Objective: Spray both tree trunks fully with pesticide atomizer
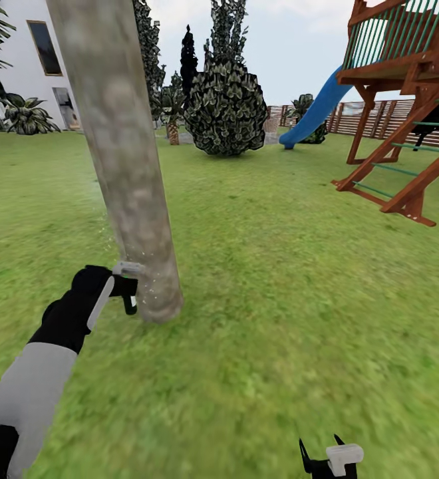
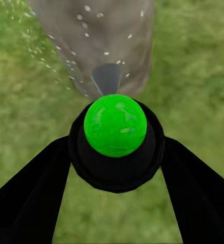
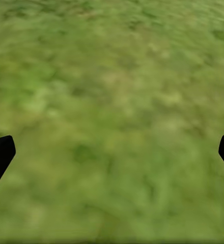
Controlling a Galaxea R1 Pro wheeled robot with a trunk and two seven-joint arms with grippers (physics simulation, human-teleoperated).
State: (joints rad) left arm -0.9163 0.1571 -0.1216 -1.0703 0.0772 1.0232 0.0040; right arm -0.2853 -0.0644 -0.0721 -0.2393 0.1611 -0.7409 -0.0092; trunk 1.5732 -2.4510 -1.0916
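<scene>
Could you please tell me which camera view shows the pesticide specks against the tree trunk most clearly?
The left wrist view: whitish pesticide specks stand out over the tree trunk, just past the atomizer in the left gripper. The head view shows only faint specks beside the trunk. The right wrist view looks at grass.

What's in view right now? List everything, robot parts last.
tree trunk: one, mottled beige-grey, leaning, near left of the lawn
pesticide: cloud of whitish specks, on and beside the trunk
pesticide atomizer: one, black with green cap, held at the trunk's base
lawn: green, all around
bush: one, dark green, far centre
playset: one, brown wood with blue slide, right
fence: brown slats, far right
house: white, far left
left gripper: black, shut on the atomizer
right gripper: black, open, above grass
</scene>
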